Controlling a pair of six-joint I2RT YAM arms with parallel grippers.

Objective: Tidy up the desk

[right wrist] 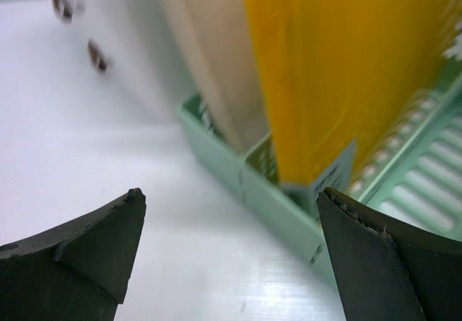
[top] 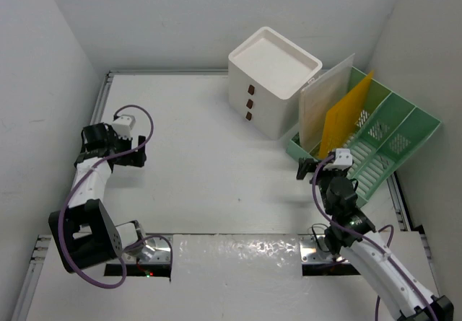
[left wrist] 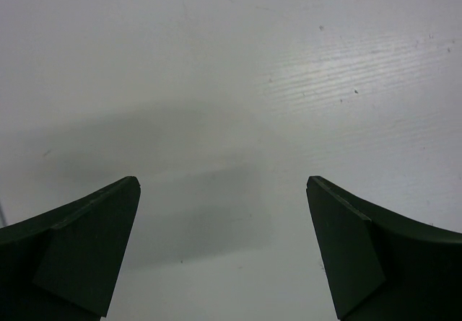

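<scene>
**Desk snapshot: both grippers spread wide, nothing held**

The desk [top: 202, 169] is seen filling pretty much the whole top view, matte white, boxed in by pale walls; everything else is sat on it. A white three-drawer box [top: 271, 83] is parked at the far side, right of centre, with its small brown pulls turned toward the arms. A green file rack [top: 393, 137] is set at an angle just beside that box, at the right edge. Two folders are stood in the rack's slots nearest the box: a pale folder [top: 321, 108] closest to the box and a yellow folder [top: 345, 115] in the next slot.

The right gripper [right wrist: 231, 195] is held near the rack's near corner, jaws fully apart; nothing is gripped. The left gripper [left wrist: 222, 184] is kept over bare desk on the left side, well apart from the rest; its jaws are wide too, nothing between them.
</scene>
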